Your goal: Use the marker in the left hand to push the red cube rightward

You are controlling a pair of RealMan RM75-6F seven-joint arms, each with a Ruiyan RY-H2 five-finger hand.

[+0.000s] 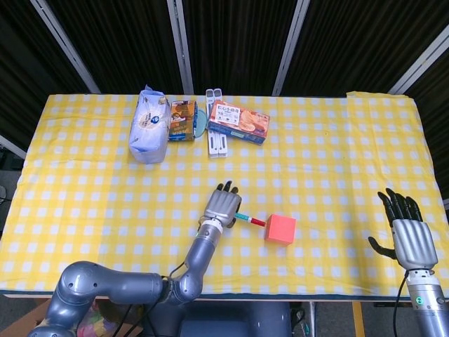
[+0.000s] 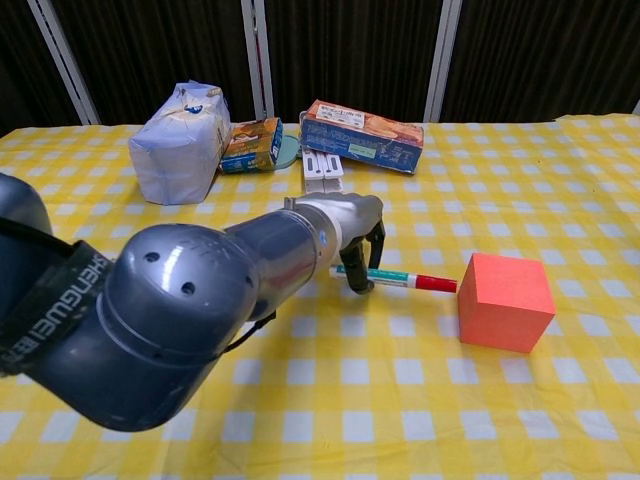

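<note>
The red cube (image 1: 280, 229) (image 2: 506, 301) sits on the yellow checked tablecloth, right of the table's middle near the front. My left hand (image 1: 222, 206) (image 2: 356, 232) grips a marker (image 1: 250, 220) (image 2: 398, 277) with a green-and-white barrel and a red cap. The marker lies nearly level, and its red tip points right and meets the cube's left face. My right hand (image 1: 408, 236) hangs open at the table's front right corner, fingers spread, holding nothing. It shows only in the head view.
Along the back of the table (image 1: 337, 161) stand a white-blue bag (image 1: 146, 125) (image 2: 180, 140), a small orange box (image 1: 182, 120), a blue-orange snack box (image 1: 239, 122) (image 2: 362, 134) and a white strip (image 1: 215, 133). My left forearm fills the chest view's lower left.
</note>
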